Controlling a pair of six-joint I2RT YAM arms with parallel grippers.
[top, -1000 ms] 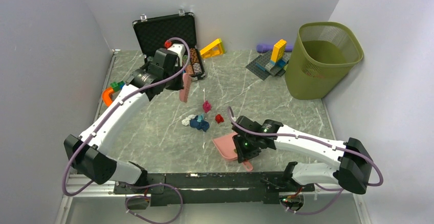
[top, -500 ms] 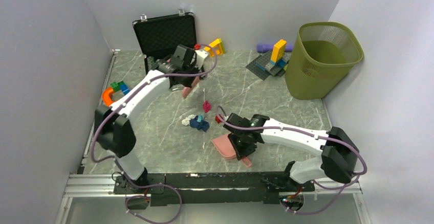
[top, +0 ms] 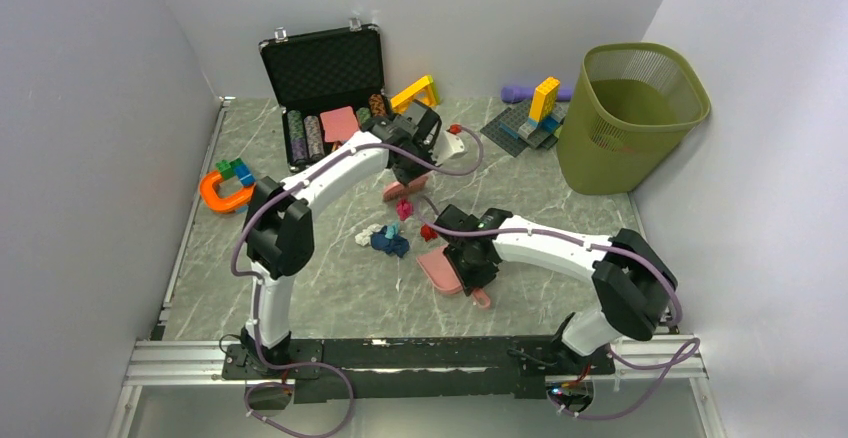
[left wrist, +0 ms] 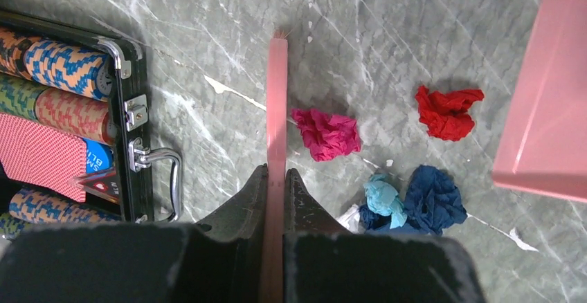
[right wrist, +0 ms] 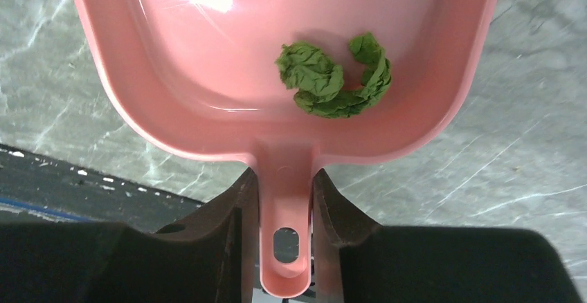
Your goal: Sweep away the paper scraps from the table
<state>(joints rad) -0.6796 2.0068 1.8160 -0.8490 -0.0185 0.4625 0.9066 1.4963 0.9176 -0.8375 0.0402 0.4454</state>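
Your left fingers [left wrist: 242, 206] are clamping the brush [left wrist: 277, 102], right fingers [right wrist: 235, 227] the dustpan [right wrist: 173, 54]; paper scraps [left wrist: 327, 132] are lying between the two.

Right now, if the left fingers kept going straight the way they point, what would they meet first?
The left fingers grip a pink brush jutting ahead; its tip would probably meet bare table first, close beside the magenta scrap, though depth is unclear.

We looked down from high at the near edge over the table [top: 560, 188]. Our left wrist view hung close above the paper scraps [left wrist: 325, 133]; the right, closer, faced the pink dustpan [right wrist: 194, 54], shared by all three.
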